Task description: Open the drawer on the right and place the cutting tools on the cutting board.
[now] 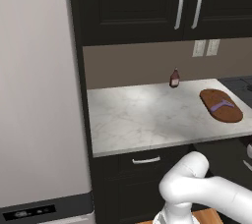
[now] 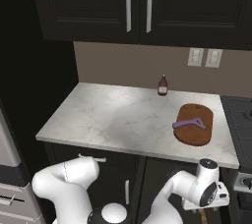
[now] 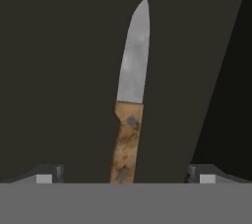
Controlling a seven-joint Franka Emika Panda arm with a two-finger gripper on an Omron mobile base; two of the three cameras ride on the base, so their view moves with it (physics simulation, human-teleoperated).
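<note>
Hand view looks down at a knife (image 3: 130,105) with a smooth grey metal blade that ends in a point and a spotted light brown wooden handle with two small round rivets. It lies flat on a dark, plain surface that looks like the inside of a drawer, though that is hard to tell for sure. The two small dark fingertips (image 3: 48,174) of the gripper (image 3: 125,176) stand far apart, one on each side of the knife handle, and pinch nothing.

On the flat reddish-brown wooden cutting board (image 2: 195,125) with its rounded oval shape lies a thin purple cutting tool (image 2: 189,123) bent in a shallow V. The board sits near the right end of the white marble worktop (image 2: 118,117), which has soft grey veins and a smooth look. A small dark red bottle (image 2: 162,85) stands upright by the tan back wall, well apart from the board.

Under the worktop's left part is a shallow black drawer front with a short silver bar handle (image 1: 146,159). Tall black cabinet doors with long silver handles (image 2: 128,4) hang above.
</note>
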